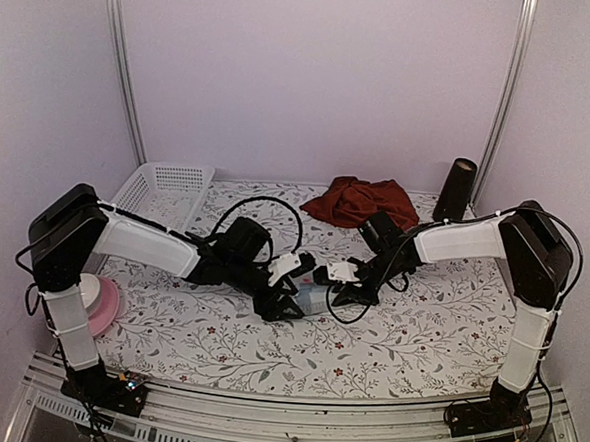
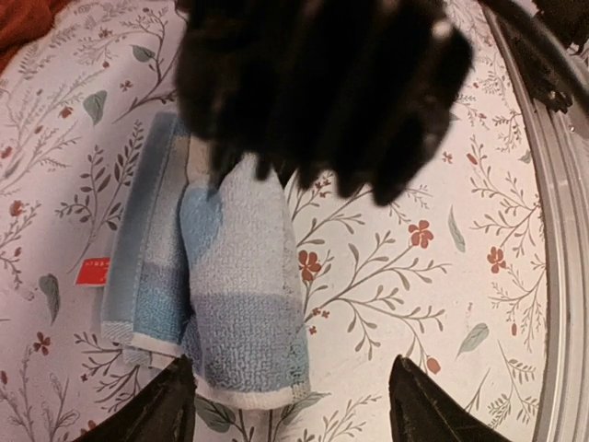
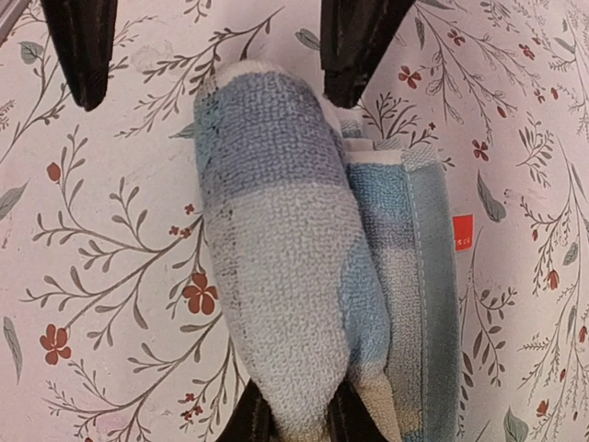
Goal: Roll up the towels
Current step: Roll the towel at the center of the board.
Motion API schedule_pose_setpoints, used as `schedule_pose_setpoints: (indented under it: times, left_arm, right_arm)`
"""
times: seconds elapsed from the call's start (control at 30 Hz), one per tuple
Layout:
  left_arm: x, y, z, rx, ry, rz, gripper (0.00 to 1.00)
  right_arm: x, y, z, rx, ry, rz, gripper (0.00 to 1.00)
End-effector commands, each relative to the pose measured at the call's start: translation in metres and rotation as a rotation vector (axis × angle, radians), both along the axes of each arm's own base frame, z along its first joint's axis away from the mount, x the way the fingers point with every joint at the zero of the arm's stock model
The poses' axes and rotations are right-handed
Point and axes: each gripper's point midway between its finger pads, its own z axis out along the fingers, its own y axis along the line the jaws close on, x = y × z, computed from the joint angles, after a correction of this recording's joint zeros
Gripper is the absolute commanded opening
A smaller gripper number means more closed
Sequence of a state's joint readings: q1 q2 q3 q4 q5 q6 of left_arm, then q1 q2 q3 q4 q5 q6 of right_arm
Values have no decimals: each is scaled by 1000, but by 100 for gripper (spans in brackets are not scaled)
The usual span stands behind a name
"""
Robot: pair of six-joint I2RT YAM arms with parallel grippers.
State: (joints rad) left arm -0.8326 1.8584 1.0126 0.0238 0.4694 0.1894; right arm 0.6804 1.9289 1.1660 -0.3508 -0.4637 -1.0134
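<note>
The checked towel [image 1: 313,300] lies partly rolled on the flowered table, mid-table between both arms. In the right wrist view the roll [image 3: 276,249] sits on its flat blue remainder, with the red tag [image 3: 463,232] to the right. My right gripper [image 3: 294,424] is shut on the roll's near end. My left gripper [image 2: 294,410] is open, its fingers straddling the roll's other end [image 2: 235,285] without pinching it. In the top view the left gripper [image 1: 285,306] and right gripper [image 1: 331,283] meet over the towel. The maroon towel [image 1: 361,200] lies crumpled at the back.
A white basket [image 1: 161,193] stands at the back left. A black cylinder [image 1: 455,189] stands at the back right beside the maroon towel. A pink plate [image 1: 104,308] with a white object sits at the near left edge.
</note>
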Motion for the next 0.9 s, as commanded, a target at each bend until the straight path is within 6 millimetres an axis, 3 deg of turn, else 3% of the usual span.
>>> schedule_pose_setpoints:
  times: [0.0, 0.07, 0.33, 0.57, 0.77, 0.87]
  left_arm:
    - [0, -10, 21, -28, -194, -17, 72]
    - [-3, -12, 24, -22, -238, -18, 72]
    - [2, -19, 20, -5, -228, 22, 72]
    - [-1, -24, 4, 26, -155, 2, 62]
    - [-1, -25, -6, 50, -102, 7, 34]
    - [3, -22, -12, 63, -75, 41, 17]
  right_arm:
    - [-37, -24, -36, -137, 199, 38, 12]
    - [-48, -29, -43, -164, 259, 52, 12]
    - [-64, -28, -38, -174, 369, 122, 13]
    - [-66, -30, -37, -185, 380, 133, 15]
    - [-60, -29, -39, -190, 360, 105, 16]
    - [-55, -29, -40, -192, 335, 91, 23]
